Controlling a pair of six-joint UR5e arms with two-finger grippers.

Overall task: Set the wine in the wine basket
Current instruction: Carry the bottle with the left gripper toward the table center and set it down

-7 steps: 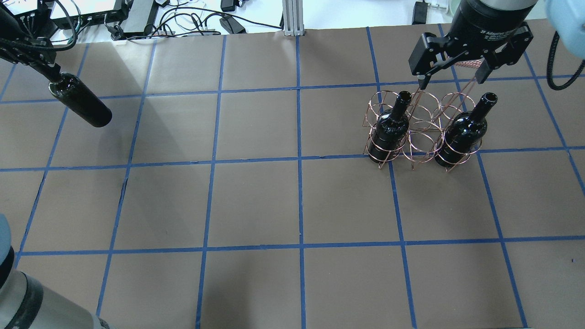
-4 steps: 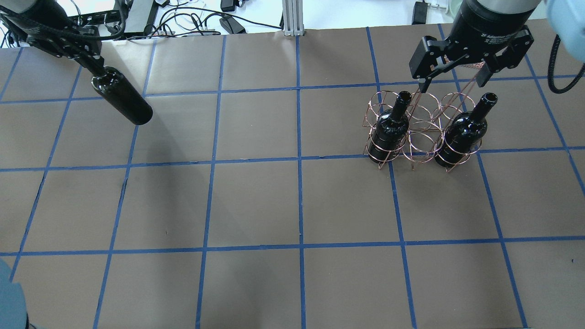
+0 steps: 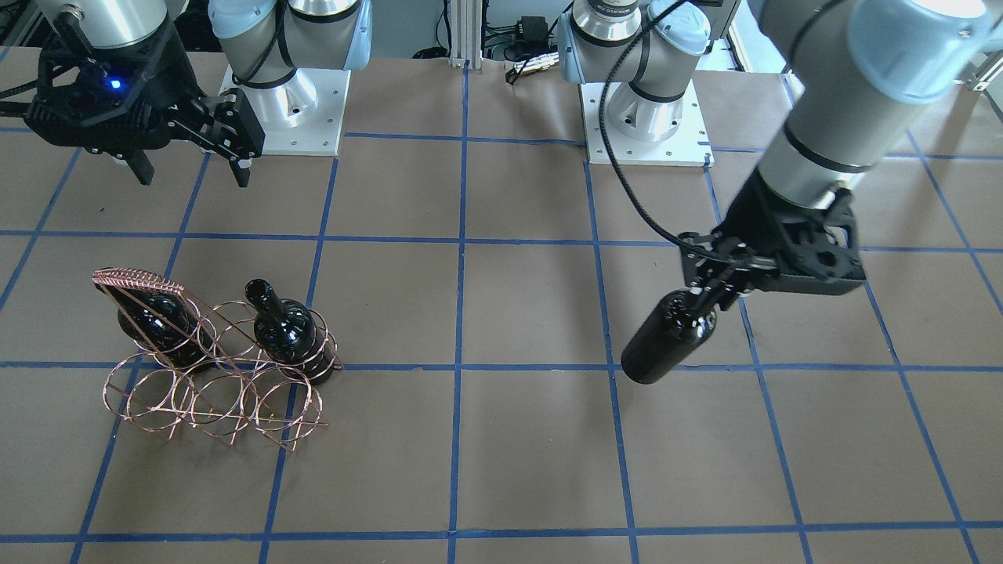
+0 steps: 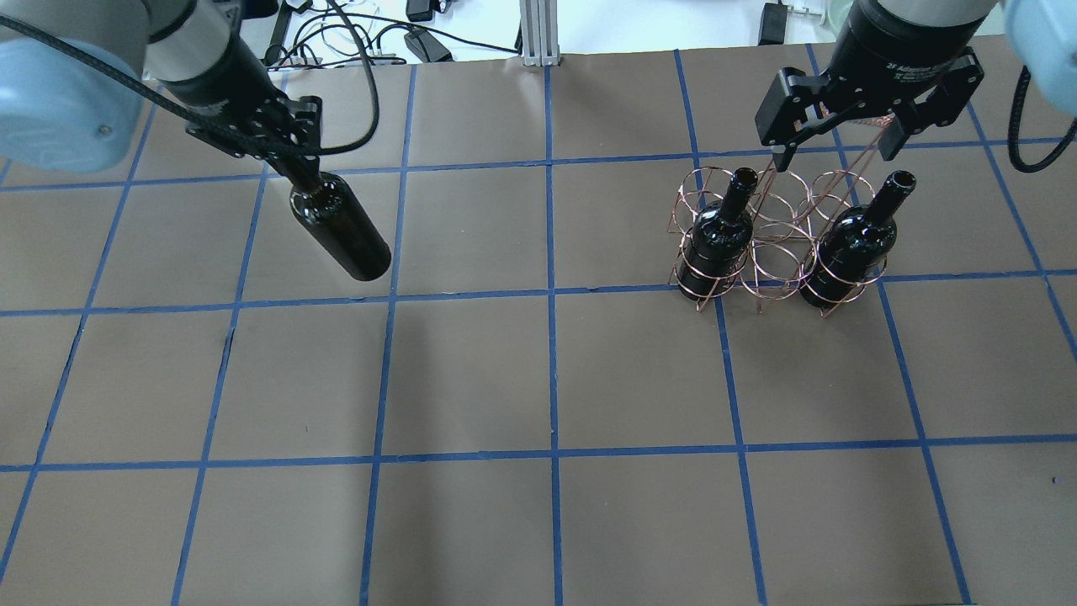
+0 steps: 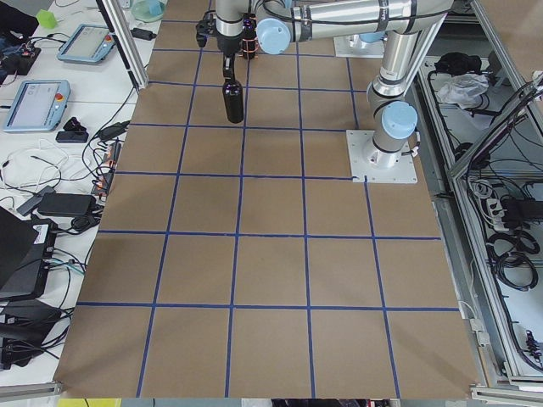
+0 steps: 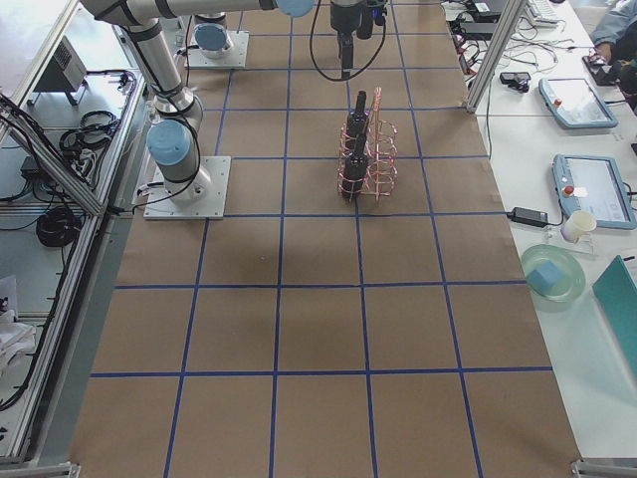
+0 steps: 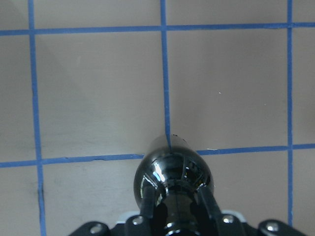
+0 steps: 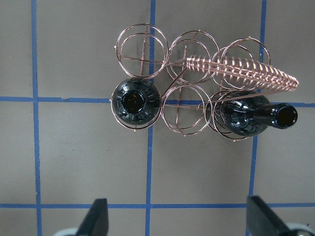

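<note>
My left gripper [image 4: 290, 164] is shut on the neck of a near-black glossy wine bottle [image 4: 341, 231] that hangs above the table's left half. The bottle also shows in the front view [image 3: 670, 341] and the left wrist view [image 7: 172, 174]. The copper wire wine basket [image 4: 772, 252] stands at the right, with its coil-wrapped handle [image 8: 246, 73]. Two identical bottles [image 4: 715, 236] [image 4: 850, 248] stand in its near-row end rings, and the middle ring between them is empty. My right gripper [image 4: 833, 151] is open and empty, above the basket's near side.
Cables, power bricks and an aluminium post [image 4: 538, 34] lie beyond the table's far edge. The arm bases [image 3: 290, 117] [image 3: 642, 125] stand on white plates at the robot's side. Blue tape lines grid the brown table [image 4: 538, 379].
My left arm has carried the bottle to the right, from the far left edge toward the table's middle. The right gripper and the basket have stayed in place.
</note>
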